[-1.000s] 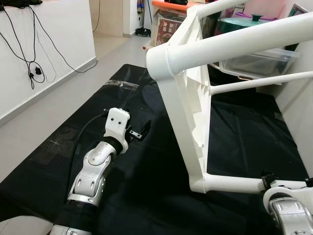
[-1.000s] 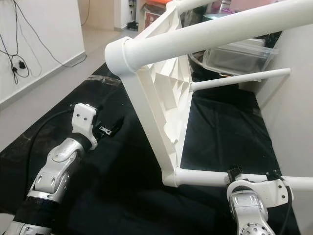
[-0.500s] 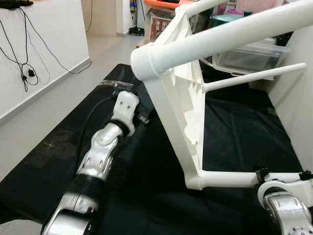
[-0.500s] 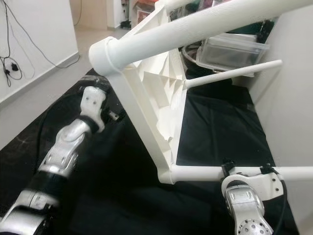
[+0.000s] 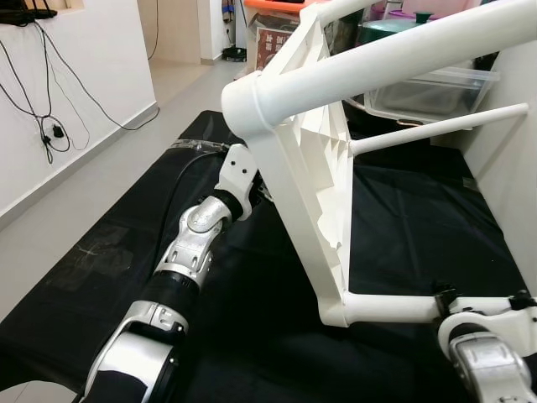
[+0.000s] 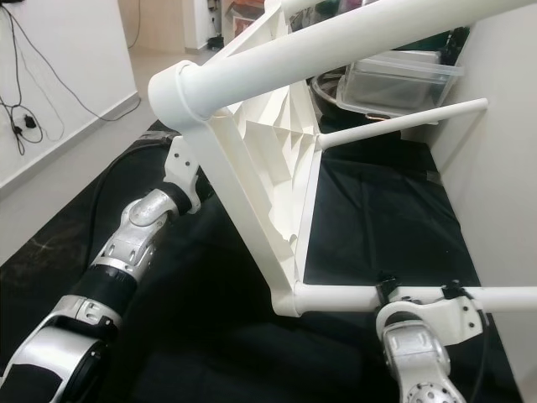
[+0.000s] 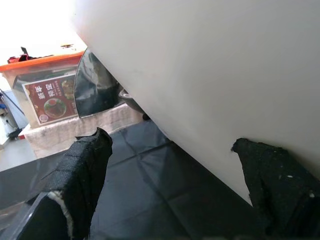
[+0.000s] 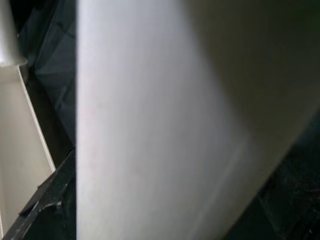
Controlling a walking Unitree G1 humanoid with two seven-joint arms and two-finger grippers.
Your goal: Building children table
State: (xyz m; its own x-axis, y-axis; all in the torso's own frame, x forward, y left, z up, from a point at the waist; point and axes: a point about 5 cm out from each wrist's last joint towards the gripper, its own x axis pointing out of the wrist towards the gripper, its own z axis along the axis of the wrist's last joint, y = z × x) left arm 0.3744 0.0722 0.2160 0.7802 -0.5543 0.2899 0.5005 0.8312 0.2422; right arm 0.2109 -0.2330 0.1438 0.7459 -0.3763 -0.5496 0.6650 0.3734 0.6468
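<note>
The white children's table lies on its side on a black mat (image 5: 117,260), its ribbed top panel (image 5: 323,185) standing on edge. One thick leg (image 5: 377,63) points toward me at the top, and another leg (image 5: 390,308) runs low to the right. My left gripper (image 7: 170,142) is open at the panel's upper left edge, and the white panel is in front of its black fingers (image 7: 82,175). My right gripper (image 6: 419,294) is shut on the low leg, whose white surface (image 8: 160,130) sits close before the right wrist camera.
A white wall with hanging cables (image 5: 50,126) borders the mat on the left. Clear plastic bins (image 5: 428,88) and an orange-lidded box (image 5: 281,42) stand behind the table. A white wall (image 5: 516,168) closes the right side.
My left arm has stretched forward from the open mat up to the table panel's edge. The right gripper has kept its hold on the low leg.
</note>
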